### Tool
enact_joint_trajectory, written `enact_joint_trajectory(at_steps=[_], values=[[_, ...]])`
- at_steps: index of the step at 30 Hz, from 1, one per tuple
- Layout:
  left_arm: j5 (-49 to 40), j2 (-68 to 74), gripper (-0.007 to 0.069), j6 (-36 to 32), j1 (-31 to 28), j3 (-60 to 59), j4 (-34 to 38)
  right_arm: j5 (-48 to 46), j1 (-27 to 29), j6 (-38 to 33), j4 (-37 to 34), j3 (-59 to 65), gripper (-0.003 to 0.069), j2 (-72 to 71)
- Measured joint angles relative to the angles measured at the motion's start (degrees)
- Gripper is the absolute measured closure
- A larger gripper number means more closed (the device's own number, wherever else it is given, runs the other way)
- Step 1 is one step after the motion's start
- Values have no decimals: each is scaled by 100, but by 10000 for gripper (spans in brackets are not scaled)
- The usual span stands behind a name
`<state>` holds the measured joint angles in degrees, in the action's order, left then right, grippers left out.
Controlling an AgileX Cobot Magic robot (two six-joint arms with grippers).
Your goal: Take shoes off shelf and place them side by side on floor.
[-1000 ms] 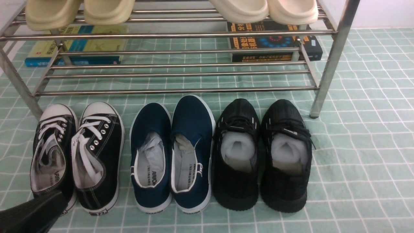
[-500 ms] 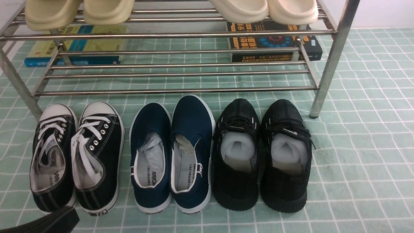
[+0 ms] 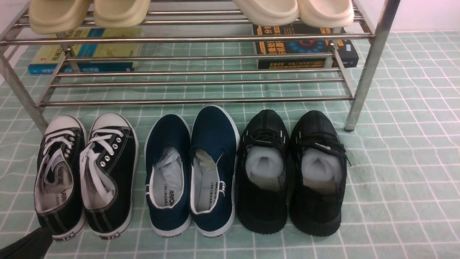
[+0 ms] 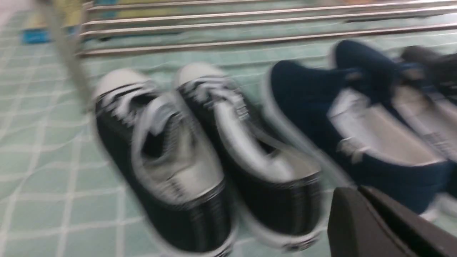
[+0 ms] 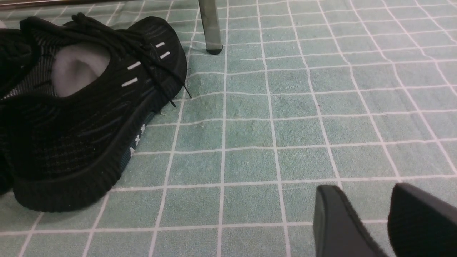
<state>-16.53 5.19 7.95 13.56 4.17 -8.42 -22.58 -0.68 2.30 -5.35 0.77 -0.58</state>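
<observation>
Both navy slip-on shoes [image 3: 167, 172] [image 3: 214, 169] stand side by side on the pale green grid floor [image 3: 402, 162], toes toward the silver shelf [image 3: 197, 82], whose lower tier is bare. The left wrist view shows them blurred [image 4: 357, 117], ahead of the left gripper [image 4: 358, 191]. Its two fingers lie pressed together with nothing between them. In the front view that gripper [image 3: 25, 244] is only a dark shape in the bottom left corner. My right gripper [image 5: 360, 192] hangs open over bare floor [image 5: 285, 135], holding nothing.
Black lace-up sneakers with white toe caps [image 3: 86, 172] stand left of the navy pair and all-black knit sneakers [image 3: 291, 172] [image 5: 82, 107] right of it. Cream slippers [image 3: 90, 12] [image 3: 293, 10] sit on the upper tier. Books [image 3: 86, 54] [image 3: 305, 50] lie under the rack. A shelf leg [image 5: 210, 28] stands near the knit sneaker.
My left gripper has drawn back toward the front view's bottom left corner, off the heel of the lace-up sneaker. The shoes have not moved.
</observation>
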Motion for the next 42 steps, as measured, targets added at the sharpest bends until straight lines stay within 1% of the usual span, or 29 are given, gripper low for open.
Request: enact_joint_trajectory(at_steps=[1, 2, 3, 4, 6, 8, 16, 22, 42], values=[[8, 0, 597, -27, -101, -50, 12, 0, 0, 0, 0, 0, 419, 0], [45, 0, 596, -68, -390, -210, 89, 0, 0, 0, 0, 0, 419, 0], [45, -8, 594, -76, -478, -264, 112, 0, 0, 0, 0, 0, 419, 0], [-29, -115, 593, -81, -782, -455, 168, 0, 0, 0, 0, 0, 419, 0], [-172, -342, 592, -81, -1039, -568, 175, 0, 0, 0, 0, 0, 419, 0], [-266, -527, 590, -81, -1171, -569, 175, 0, 0, 0, 0, 0, 419, 0], [-373, -580, 590, -93, -1222, -552, 175, 0, 0, 0, 0, 0, 419, 0], [-380, -580, 587, -93, -1381, -552, 181, 0, 0, 0, 0, 0, 419, 0], [-386, -580, 571, -98, -1386, -547, 181, 0, 0, 0, 0, 0, 419, 0]])
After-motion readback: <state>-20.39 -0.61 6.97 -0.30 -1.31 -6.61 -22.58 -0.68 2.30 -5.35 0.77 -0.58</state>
